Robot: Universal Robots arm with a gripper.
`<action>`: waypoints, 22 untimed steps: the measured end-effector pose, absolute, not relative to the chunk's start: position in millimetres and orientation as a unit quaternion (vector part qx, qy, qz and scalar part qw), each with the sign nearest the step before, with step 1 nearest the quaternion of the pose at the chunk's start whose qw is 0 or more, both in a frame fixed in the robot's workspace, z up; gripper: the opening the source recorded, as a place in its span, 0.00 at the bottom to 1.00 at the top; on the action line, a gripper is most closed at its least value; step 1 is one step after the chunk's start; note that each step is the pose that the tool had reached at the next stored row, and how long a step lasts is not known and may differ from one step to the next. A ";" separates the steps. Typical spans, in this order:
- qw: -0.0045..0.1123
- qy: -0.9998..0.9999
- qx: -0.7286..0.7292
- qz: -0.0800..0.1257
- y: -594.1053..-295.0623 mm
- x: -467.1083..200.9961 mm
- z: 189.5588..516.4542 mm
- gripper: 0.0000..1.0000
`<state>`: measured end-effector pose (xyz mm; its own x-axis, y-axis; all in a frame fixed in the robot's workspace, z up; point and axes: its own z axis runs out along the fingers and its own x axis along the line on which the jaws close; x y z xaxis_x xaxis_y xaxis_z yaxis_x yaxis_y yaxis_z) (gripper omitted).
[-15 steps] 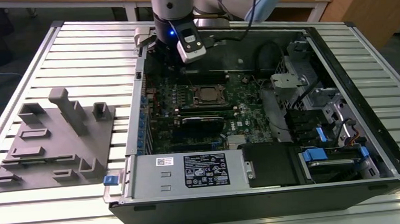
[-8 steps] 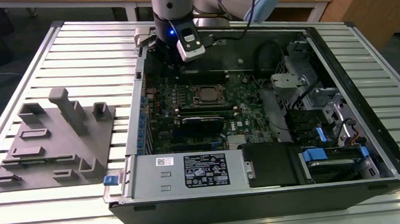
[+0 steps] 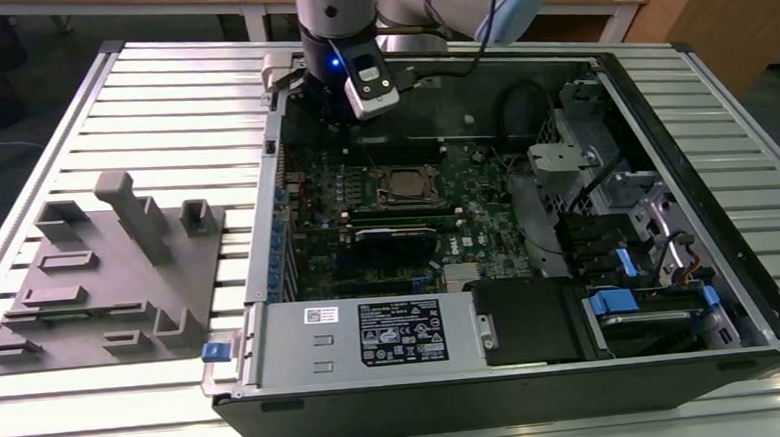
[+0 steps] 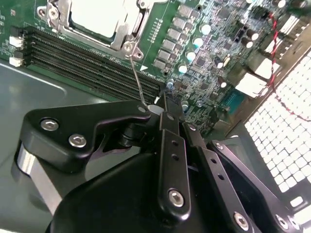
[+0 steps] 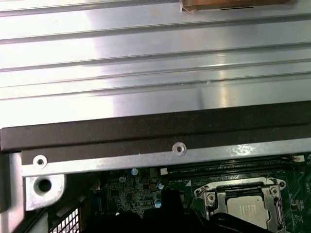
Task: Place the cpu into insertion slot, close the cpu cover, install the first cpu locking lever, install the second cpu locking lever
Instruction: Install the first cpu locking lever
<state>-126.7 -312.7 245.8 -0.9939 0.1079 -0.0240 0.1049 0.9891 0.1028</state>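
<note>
Slatted table (image 3: 157, 101); arm (image 3: 336, 11) upright over motherboard (image 3: 490, 208), end effector (image 4: 158, 108) closed at locking lever (image 4: 136, 73).

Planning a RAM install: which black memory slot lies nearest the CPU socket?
The memory slot bordering the CPU socket; the others lie beyond, toward the motherboard's edge.

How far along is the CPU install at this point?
Done: the cpu sits in the insertion slot with the cpu cover down over it. In hand: the gripper is shut on a thin locking lever, angled up from the socket corner. Left: that lever is not yet latched; the other lever's state I cannot tell.
</note>
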 end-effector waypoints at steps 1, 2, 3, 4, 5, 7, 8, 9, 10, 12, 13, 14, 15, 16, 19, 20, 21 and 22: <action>0.015 0.997 0.053 0.052 -312.2 -126.7 245.5 0.11; 0.015 0.997 0.053 0.053 -312.0 -126.7 245.3 0.11; 0.014 0.997 0.053 0.053 -311.9 -126.6 245.1 0.11; 0.014 0.997 0.053 0.053 -311.8 -126.3 244.8 0.11; 0.015 0.997 0.053 0.054 -311.6 -125.3 244.4 0.11; 0.014 0.997 0.053 0.054 -311.7 -122.6 244.3 0.11; 0.014 0.997 0.053 0.054 -311.8 -120.9 244.4 0.11; 0.014 0.997 0.053 0.054 -311.7 -119.0 244.4 0.11; 0.014 0.997 0.053 0.054 -311.7 -117.1 244.4 0.11; 0.014 0.997 0.053 0.054 -311.8 -113.0 244.4 0.11; 0.014 0.997 0.053 0.054 -311.8 -111.0 244.4 0.11; 0.014 0.997 0.053 0.054 -311.8 -108.9 244.4 0.11; 0.013 0.997 0.053 0.054 -311.7 -106.7 244.4 0.11; 0.013 0.997 0.054 0.054 -311.8 -104.3 244.4 0.11; 0.012 0.997 0.053 0.054 -311.7 -96.7 244.4 0.11; 0.012 0.997 0.054 0.054 -311.7 -93.9 244.4 0.11; 0.012 0.997 0.054 0.054 -311.7 -91.2 244.4 0.11; 0.011 0.997 0.054 0.054 -311.7 -88.4 244.4 0.11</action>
